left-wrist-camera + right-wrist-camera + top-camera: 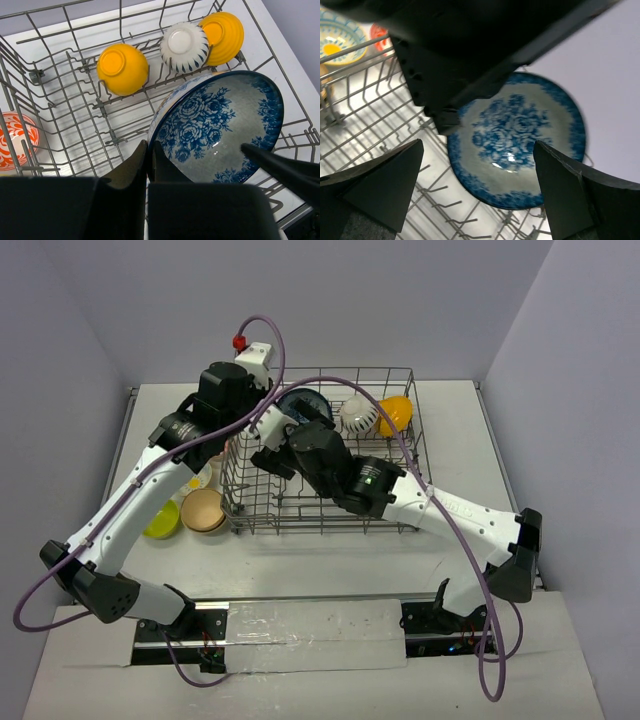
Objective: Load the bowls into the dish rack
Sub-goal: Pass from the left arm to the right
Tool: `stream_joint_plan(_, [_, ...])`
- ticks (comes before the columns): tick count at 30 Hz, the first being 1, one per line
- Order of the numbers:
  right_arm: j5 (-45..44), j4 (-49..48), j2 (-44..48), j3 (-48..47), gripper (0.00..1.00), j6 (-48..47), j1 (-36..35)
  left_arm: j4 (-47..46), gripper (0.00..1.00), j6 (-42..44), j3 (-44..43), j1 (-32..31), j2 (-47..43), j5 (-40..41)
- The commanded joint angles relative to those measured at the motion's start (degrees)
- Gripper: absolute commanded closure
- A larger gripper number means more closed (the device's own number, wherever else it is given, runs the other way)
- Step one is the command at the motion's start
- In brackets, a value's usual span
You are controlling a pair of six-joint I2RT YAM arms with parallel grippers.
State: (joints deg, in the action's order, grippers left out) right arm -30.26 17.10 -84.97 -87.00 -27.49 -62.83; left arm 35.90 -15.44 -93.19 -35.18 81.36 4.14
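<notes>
Blue flowered bowl [220,125]: rim pinched in the closed left gripper [150,150], on edge over the dish rack [300,521]; right gripper [477,152] wide open, empty, facing it; best lowered squarely between tines.

White table [450,410] w/ grey walls [80,300] & pale strip [315,635] at near edge

Left arm [130,505], right arm [460,515]: white tube links, bulky black joint housings. Purple cable [480,590] loops along each arm. Red plug [239,341] near left wrist. Small green light [367,479] on right arm housing. Right claw [479,147]: matte black wedge fingers [385,185].
</notes>
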Motion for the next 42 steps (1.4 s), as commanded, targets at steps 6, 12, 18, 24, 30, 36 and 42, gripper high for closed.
stream_joint_plan(6, [5.83,2.06,-0.99,-0.8,0.04,4.81,2.53,-2.85,1.0,1.12,-0.15,-0.15,-2.96,-1.5])
stream_joint_plan(12, [4.07,1.35,-0.46,2.97,0.07,5.6,5.08,-2.33,1.0,2.26,-0.33,-0.24,-3.67,-0.63])
stream_joint_plan(18, [7.32,1.18,1.21,5.35,0.17,7.36,8.25,-2.41,1.0,2.43,-0.24,-0.24,-4.11,-0.8])
stream_joint_plan(24, [8.64,1.88,0.51,5.26,0.24,8.67,8.16,-2.5,1.0,2.43,0.02,-0.24,-3.58,-0.8])
stream_joint_plan(30, [10.05,1.88,1.21,5.35,0.36,9.29,8.25,-2.85,1.0,2.43,0.11,-0.24,-2.44,-0.28])
stream_joint_plan(36, [10.75,1.97,1.03,5.0,0.64,9.73,8.25,-3.47,1.0,3.05,0.99,-0.24,-2.17,1.13])
stream_joint_plan(42, [10.84,2.23,0.86,5.0,0.83,9.65,8.25,-3.82,1.0,3.14,1.43,-0.15,-1.74,2.01])
